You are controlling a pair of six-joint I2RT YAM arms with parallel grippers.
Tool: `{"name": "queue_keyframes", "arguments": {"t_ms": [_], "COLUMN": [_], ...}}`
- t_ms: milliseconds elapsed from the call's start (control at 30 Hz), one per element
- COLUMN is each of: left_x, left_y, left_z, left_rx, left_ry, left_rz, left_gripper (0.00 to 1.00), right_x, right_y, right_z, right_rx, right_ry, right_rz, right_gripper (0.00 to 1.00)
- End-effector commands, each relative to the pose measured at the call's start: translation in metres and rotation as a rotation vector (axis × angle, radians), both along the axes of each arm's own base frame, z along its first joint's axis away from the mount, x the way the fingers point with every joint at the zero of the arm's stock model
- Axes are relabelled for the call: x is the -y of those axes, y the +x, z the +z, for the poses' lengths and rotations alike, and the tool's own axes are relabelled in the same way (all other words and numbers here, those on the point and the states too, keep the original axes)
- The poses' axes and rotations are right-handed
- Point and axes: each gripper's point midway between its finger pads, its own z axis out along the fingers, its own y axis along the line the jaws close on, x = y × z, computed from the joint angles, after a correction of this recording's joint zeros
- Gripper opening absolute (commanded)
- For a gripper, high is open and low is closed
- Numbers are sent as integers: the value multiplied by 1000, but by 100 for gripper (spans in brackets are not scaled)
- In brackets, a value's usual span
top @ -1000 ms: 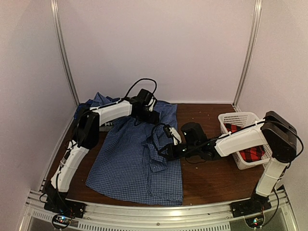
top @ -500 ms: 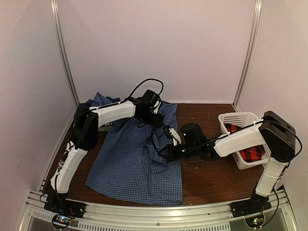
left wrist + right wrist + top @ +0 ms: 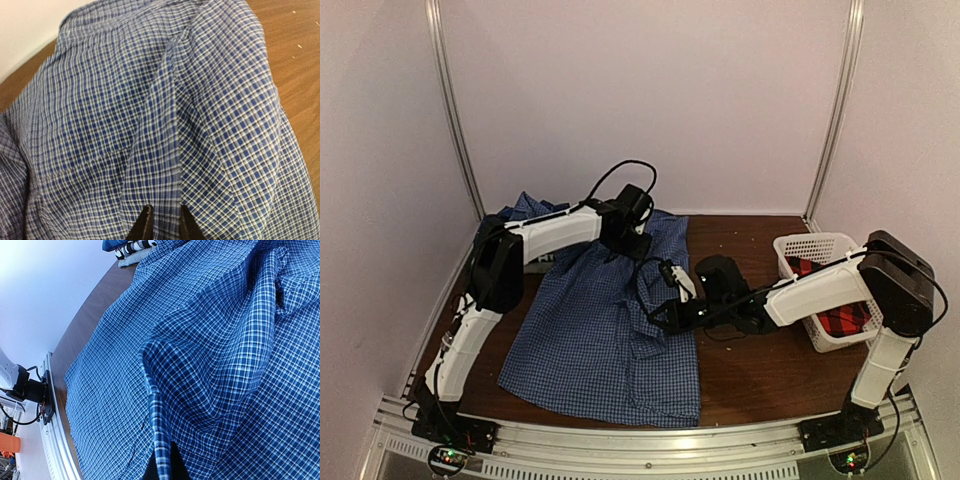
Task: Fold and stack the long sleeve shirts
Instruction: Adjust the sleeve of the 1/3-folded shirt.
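Your left gripper (image 3: 164,226) pinches a fold at the far end of the blue-and-white shirt (image 3: 590,340). The shirt lies spread on the table (image 3: 760,370). Your right gripper (image 3: 162,467) is clamped on its right edge.

White basket (image 3: 817,243) on brown table (image 3: 760,372)

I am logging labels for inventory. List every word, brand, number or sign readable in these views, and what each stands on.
None can be read. The blue-and-white fine-check cloth shirt, the white slatted plastic basket and the red-and-black plaid shirt inside it show no legible print, tag or number in any view.
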Motion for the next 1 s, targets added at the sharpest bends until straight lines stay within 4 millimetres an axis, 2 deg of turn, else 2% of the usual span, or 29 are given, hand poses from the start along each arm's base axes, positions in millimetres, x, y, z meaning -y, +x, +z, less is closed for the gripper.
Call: {"name": "queue_keyframes", "arguments": {"t_ms": [0, 100, 467, 567, 967], "left_x": [-3, -7, -37, -44, -77], "left_y": [21, 25, 45, 46, 48], "left_z": [21, 25, 50, 59, 73], "left_rx": [73, 76, 94, 107, 125], "left_ry": [-24, -33, -86, -103, -121], "left_rz": [35, 45, 123, 146, 246], "left_gripper": [9, 0, 0, 0, 0], "right_x": [-2, -1, -1, 0, 1], "right_y": [3, 3, 5, 5, 12], "right_z": [6, 7, 9, 7, 18], "right_rx": [23, 25, 28, 29, 41], "right_ry": [15, 15, 17, 13, 22], "right_rz": [-18, -22, -32, -36, -58], "right_gripper": [0, 0, 0, 0, 0]}}
